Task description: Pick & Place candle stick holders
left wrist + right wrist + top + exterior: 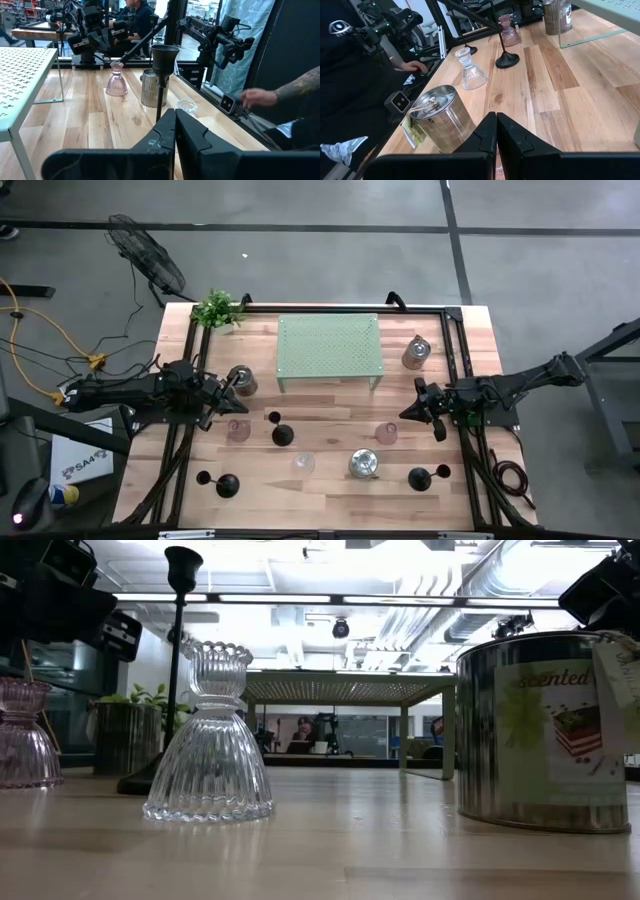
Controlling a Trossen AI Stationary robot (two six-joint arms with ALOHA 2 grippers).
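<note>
Three black candle stick holders upright on the wooden table (330, 490): one near centre (282, 434), one front left (228, 485), one front right (420, 477). None on the green perforated shelf (330, 347) at the back, likely the drop spot; task judged barely begun.

Left gripper (232, 391) parked at the table's left side, just beside a metal tin (242, 379), aimed inward toward the centre holder. Fingers pressed together in the left wrist view (175, 131), nothing between them. Right gripper (412, 407) parked at the right side, also aimed inward; fingers likewise closed and empty in the right wrist view (496, 134). Both arms probably waiting at a ready pose, each facing its own half of the table.

Scattered among the holders: clear glass holder (303, 463), two pink glass ones (238, 429) (386, 434), scented-candle tin (363, 463), another tin at back right (416, 352), small plant (217, 308) at back left.

High view alone gives the full layout and all three holders. Low view shows only one holder's stem and cup (182, 600) behind the clear glass (208, 740), plus the tin's label. Left wrist view puts the centre holder (163, 60) straight ahead of the fingers and shows a person's hand (257, 97) beyond the table edge, unseen from above. Right wrist view shows a holder's domed base (507, 60) resting flat on the wood.
</note>
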